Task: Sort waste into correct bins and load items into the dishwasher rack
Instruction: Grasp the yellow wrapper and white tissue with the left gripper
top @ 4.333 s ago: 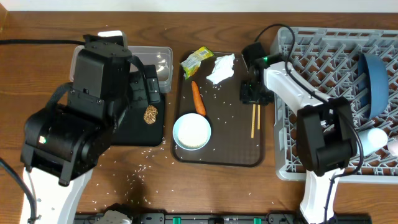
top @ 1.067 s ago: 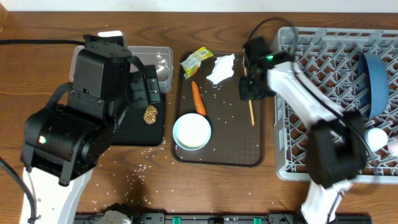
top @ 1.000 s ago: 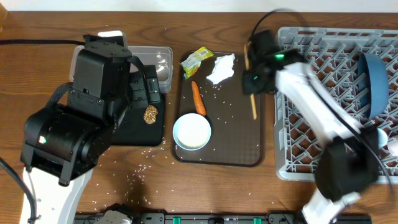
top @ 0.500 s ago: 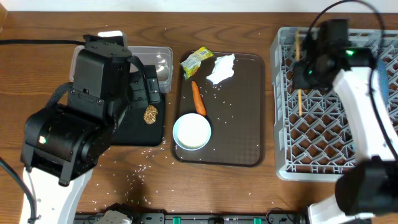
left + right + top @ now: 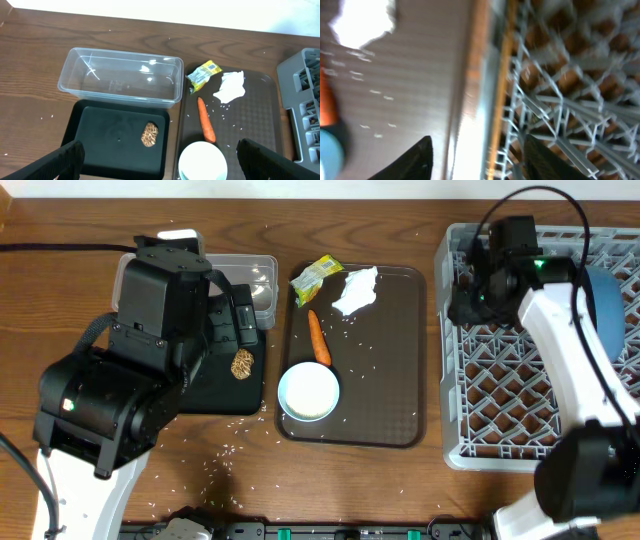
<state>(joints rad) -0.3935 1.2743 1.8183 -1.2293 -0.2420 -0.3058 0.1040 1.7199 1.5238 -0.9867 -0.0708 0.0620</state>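
Note:
My right gripper is open over the left edge of the grey dishwasher rack. A wooden stick lies along the rack's left wall between the fingers. The dark-blue dish stands in the rack. The cups are hidden. My left gripper is open and empty above the black tray, which holds the brown lump. The clear tub sits behind it. The wrapper, tissue, carrot and white bowl lie on the brown serving tray.
Rice grains are scattered on the wooden table in front of the black tray and on the serving tray. The bulky left arm covers much of the black tray and tub in the overhead view.
My right arm has carried the wooden stick from the brown serving tray over to the rack's left side. The gripper now stands open with the stick against the rack wall. The left arm has not moved.

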